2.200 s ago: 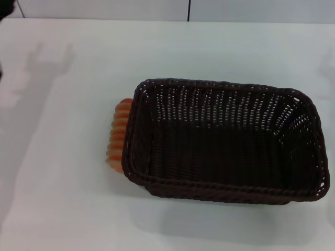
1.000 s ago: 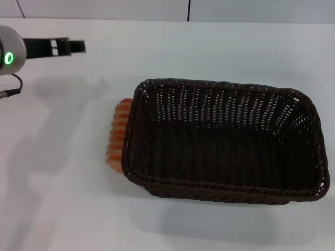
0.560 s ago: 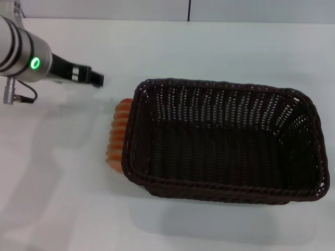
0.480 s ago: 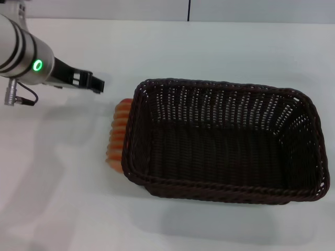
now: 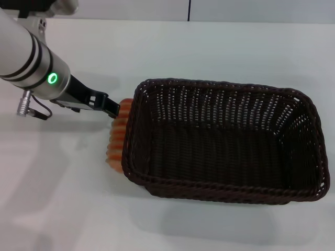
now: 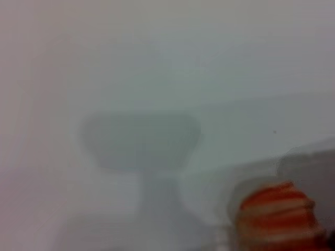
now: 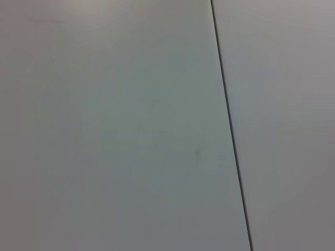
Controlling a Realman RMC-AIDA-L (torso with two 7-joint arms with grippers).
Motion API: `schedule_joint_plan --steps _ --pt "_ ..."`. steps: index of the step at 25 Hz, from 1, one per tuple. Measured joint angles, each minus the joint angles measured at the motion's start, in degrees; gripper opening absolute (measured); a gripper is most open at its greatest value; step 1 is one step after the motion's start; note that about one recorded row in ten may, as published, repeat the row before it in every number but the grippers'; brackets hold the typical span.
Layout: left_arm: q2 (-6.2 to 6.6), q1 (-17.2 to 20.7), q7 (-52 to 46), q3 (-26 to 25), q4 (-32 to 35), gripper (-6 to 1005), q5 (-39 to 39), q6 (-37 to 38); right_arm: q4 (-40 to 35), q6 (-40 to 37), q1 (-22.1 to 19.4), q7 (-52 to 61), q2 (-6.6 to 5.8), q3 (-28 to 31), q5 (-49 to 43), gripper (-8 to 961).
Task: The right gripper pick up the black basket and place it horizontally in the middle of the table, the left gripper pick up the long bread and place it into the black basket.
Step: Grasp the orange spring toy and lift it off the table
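Observation:
The black basket (image 5: 225, 141) lies lengthwise across the middle of the white table (image 5: 220, 47), open side up and empty. The long bread (image 5: 117, 133), orange with cream stripes, lies on the table against the basket's left end, partly hidden by the rim. It also shows blurred in the left wrist view (image 6: 277, 212). My left gripper (image 5: 111, 107), on the arm with the green ring, hovers just above the bread's far end. The right gripper is out of view.
A dark seam (image 5: 188, 10) runs up the wall behind the table's far edge. The right wrist view shows only a plain pale surface with a dark seam (image 7: 230, 136). White tabletop lies to the left of and in front of the basket.
My left arm has come in from the far left, swinging right and toward me, and its gripper now hangs over the bread's far end. Basket and bread have not moved.

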Motion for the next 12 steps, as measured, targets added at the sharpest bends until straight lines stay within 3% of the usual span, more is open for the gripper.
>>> schedule_joint_plan --steps 12 --pt "0.01 -2.5 3.7 -1.4 4.1 706 -7.0 -0.1 0.1 -0.1 0.5 0.0 0.39 0.4 -0.7 309"
